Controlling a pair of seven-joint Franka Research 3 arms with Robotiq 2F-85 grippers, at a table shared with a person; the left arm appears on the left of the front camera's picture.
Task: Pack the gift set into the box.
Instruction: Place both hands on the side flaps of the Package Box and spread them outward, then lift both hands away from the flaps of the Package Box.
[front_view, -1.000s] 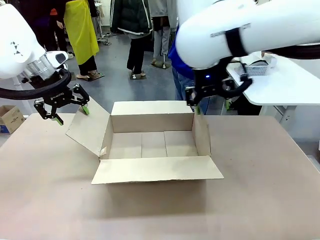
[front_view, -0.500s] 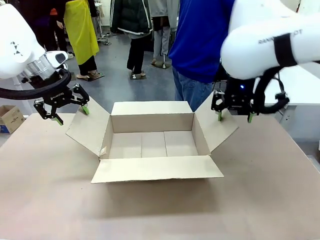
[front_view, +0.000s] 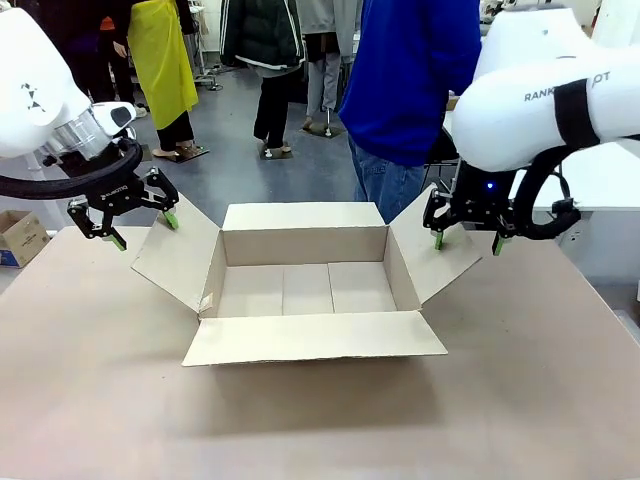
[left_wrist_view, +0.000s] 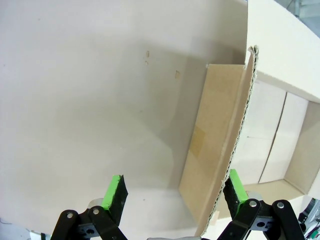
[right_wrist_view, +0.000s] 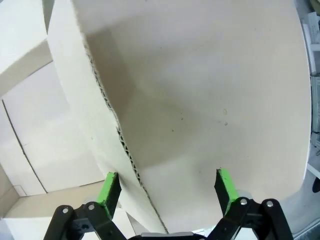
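The box (front_view: 305, 285) is a brown cardboard carton standing open in the middle of the table, all four flaps folded outward, nothing inside. My left gripper (front_view: 145, 232) is open above the box's left flap (front_view: 175, 262). In the left wrist view the left gripper (left_wrist_view: 176, 190) straddles that flap's corrugated edge (left_wrist_view: 235, 145), close to one green pad (left_wrist_view: 236, 186). My right gripper (front_view: 467, 243) is open over the right flap (front_view: 440, 262). In the right wrist view the right gripper (right_wrist_view: 167, 187) has that flap's edge (right_wrist_view: 107, 110) between its fingers. The gift set is out of view.
A person in a blue top (front_view: 415, 80) stands just behind the box's far side. A white side table (front_view: 600, 185) is at the right. A small printed cardboard box (front_view: 20, 237) sits off the table at the far left. Other people stand farther back.
My right arm has swung right and slightly down. The box's right flap went from upright to splayed outward. The left arm has not moved.
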